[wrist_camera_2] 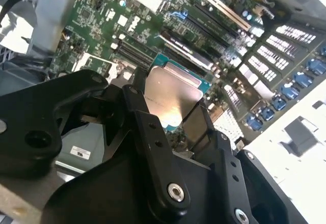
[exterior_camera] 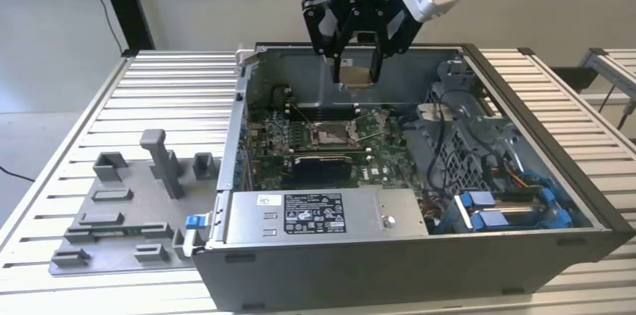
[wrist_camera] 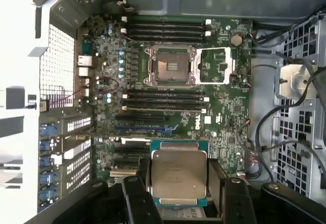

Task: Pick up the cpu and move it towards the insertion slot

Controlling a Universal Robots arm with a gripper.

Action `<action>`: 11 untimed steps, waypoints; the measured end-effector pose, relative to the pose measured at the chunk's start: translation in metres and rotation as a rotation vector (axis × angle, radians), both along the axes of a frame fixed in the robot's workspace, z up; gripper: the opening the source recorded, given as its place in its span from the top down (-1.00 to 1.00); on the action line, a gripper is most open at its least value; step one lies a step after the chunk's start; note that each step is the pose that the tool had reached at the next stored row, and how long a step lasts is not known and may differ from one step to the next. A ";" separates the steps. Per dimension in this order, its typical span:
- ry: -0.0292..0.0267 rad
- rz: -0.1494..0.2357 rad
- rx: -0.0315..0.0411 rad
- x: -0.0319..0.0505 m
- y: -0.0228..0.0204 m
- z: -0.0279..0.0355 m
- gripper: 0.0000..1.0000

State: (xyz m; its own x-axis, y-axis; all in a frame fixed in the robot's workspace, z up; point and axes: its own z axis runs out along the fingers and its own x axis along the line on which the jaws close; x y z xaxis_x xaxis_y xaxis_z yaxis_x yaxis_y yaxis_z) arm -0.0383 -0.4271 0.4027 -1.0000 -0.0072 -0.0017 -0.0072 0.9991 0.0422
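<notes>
The cpu (wrist_camera: 179, 175) is a thin square chip with a silvery metal top and a green rim, held between my gripper's black fingers (wrist_camera: 133, 196). In the second wrist view the cpu (wrist_camera_2: 168, 94) tilts over the board. In the exterior view my gripper (exterior_camera: 358, 69) hangs above the open computer case, shut on the cpu (exterior_camera: 358, 73). The insertion slot (wrist_camera: 170, 65) is a silver-framed socket with a dark-gold centre on the green motherboard, some way off from the chip. In the exterior view the insertion slot (exterior_camera: 330, 134) lies below the gripper.
The open grey case (exterior_camera: 556, 181) walls in the motherboard. A power supply with a label (exterior_camera: 318, 214) sits at its near side, blue connectors and cables (exterior_camera: 507, 207) at the exterior view's right. A grey fixture with plastic blocks (exterior_camera: 129, 203) lies on the ribbed table at the left.
</notes>
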 end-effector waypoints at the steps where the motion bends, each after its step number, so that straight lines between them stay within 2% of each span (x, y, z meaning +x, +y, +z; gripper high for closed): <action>1: 0.0001 0.000 -0.0003 0.0000 0.0045 -0.0002 1.00; 6: 0.0001 0.000 -0.0009 -0.0021 0.0265 -0.0025 1.00; 11: 0.0000 0.000 -0.0007 -0.0042 0.0400 -0.0085 1.00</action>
State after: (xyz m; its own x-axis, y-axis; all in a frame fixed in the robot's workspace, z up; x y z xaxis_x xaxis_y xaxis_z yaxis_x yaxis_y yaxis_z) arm -0.0425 -0.3871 0.3942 -1.0000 -0.0068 -0.0016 -0.0068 0.9991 0.0415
